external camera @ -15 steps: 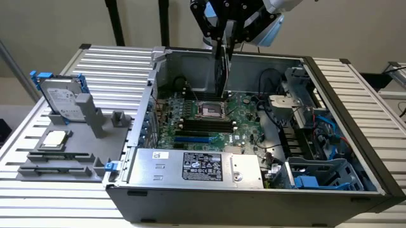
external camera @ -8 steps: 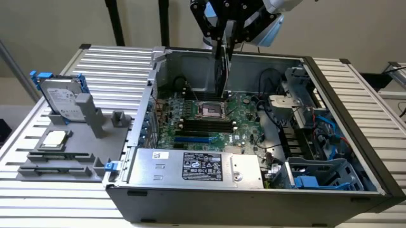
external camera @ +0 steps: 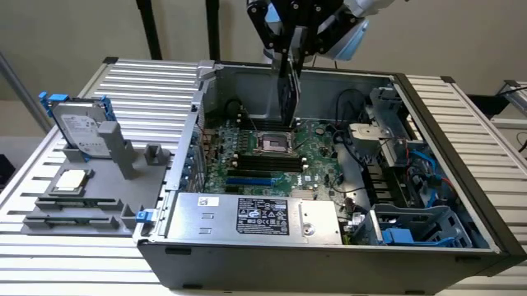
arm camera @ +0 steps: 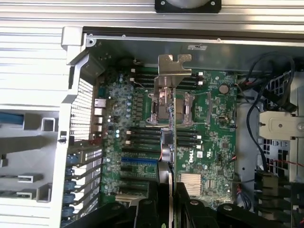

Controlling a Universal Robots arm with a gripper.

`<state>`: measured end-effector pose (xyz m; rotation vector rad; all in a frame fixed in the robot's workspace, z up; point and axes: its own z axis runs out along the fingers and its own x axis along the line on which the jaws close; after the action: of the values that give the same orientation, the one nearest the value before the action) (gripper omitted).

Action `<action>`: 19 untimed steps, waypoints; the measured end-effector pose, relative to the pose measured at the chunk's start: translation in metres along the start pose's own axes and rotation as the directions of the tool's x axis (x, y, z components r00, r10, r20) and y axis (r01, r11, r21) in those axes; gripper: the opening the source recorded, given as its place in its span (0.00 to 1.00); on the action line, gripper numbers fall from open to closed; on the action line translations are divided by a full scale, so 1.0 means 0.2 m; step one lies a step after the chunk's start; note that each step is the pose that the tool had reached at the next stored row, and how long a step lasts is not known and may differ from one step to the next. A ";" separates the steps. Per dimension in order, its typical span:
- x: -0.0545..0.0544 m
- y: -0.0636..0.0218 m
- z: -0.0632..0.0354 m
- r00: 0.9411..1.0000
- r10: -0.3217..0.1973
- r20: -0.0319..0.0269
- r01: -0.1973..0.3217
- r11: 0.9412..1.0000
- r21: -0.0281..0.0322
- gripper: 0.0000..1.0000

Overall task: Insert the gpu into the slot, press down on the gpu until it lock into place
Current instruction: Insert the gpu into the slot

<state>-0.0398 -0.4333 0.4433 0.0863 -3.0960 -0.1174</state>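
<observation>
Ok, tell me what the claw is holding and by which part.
The claw is shut on the gpu, pinching its upper edge; the card hangs upright above the motherboard, clear of the blue slot.

Open case (external camera: 329, 265) on bench (external camera: 140, 80), toward exterior view's right. Parts tray (external camera: 99, 191) beside it at exterior view's left, hard drive (external camera: 78, 126) on tray. Motherboard (external camera: 317, 154) inside case. Slot (external camera: 249, 182) between memory strips (external camera: 268, 163) and power-supply box (external camera: 247, 216). Gpu (external camera: 288, 92) upright in gripper (external camera: 290, 55), over processor socket (external camera: 273, 143), apart from slot.
</observation>
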 end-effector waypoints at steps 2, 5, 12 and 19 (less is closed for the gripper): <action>0.00 0.000 0.000 0.999 -0.036 -0.003 0.036 0.999 0.001 0.26; 0.00 0.000 0.001 0.996 -0.091 -0.007 0.091 0.996 0.003 0.26; 0.00 0.000 0.005 0.976 -0.216 -0.013 0.216 0.976 0.008 0.26; 0.00 -0.001 0.010 0.941 -0.338 -0.015 0.338 0.941 0.013 0.26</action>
<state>-0.0398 -0.4333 0.4413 0.6175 -3.0369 -0.1022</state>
